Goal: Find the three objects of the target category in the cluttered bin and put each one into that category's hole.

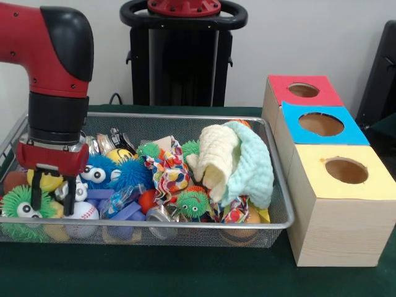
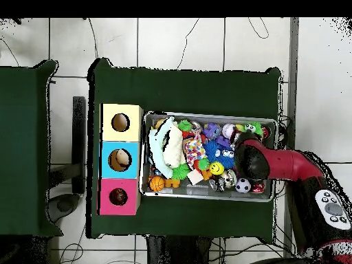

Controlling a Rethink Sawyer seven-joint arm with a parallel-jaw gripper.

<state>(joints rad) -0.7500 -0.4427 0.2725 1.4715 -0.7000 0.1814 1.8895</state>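
Observation:
The silver wire mesh bin (image 1: 185, 116) is full of toys and stands on the green table; it also shows in the overhead view (image 2: 206, 197). My gripper (image 1: 52, 197) hangs over the bin's left end in the front view, open, with its fingers (image 1: 36, 193) down among the toys. A yellow ball (image 1: 47, 180) lies between them, and a white baseball (image 1: 84, 212) and a green spiky ball with eyes (image 1: 20, 208) lie beside them. The hole (image 1: 303, 90) in the red-topped box is far off to the right. From overhead (image 2: 118, 197) the arm (image 2: 251, 159) hides the gripper.
A blue-topped box (image 1: 322, 124) and a yellow-topped box (image 1: 346, 171) stand in a row with the red one. Pale yellow and mint cloths (image 1: 232, 161) are piled at the bin's right end. A blue spiky ball (image 1: 127, 173) and a patterned cloth (image 1: 167, 174) lie mid-bin.

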